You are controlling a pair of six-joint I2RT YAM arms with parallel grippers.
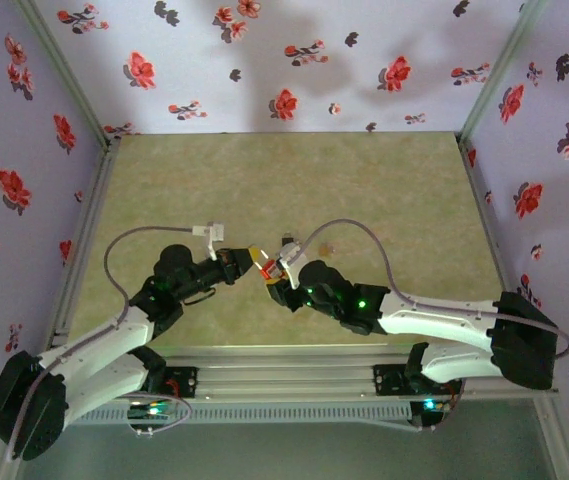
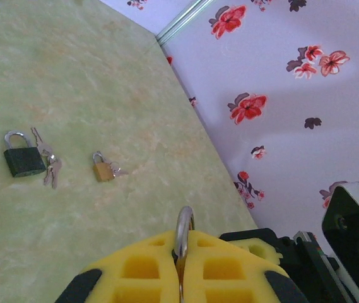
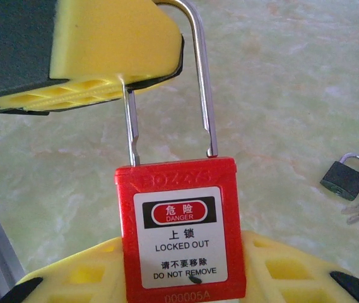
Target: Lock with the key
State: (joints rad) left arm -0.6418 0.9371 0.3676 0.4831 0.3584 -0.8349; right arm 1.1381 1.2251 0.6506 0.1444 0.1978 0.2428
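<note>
I am holding the red lock (image 3: 182, 233) up over the bench (image 2: 72, 76) with both arms. My right claw (image 3: 185, 281) is closed on the red body from below, its yellow fingers on both sides. My left claw (image 2: 182, 252) is pinched tight on the top of the silver loop (image 3: 203, 82). A small notch on the loop's short leg sits above the red body, so I think the loop is not pushed all the way in yet. I cannot tell where the key with the black head is. My guess is that it sits under the red lock, hidden by my right claw. A dark lock (image 2: 21, 161) with silver keys (image 2: 50, 167) lies far off on the bench, and a little gold lock (image 2: 102, 170) lies near it. I leave those alone. I think I am at the step of lining up the loop. The next move needs a straight push down, keeping the red body steady, and then a turn of the key.
</note>
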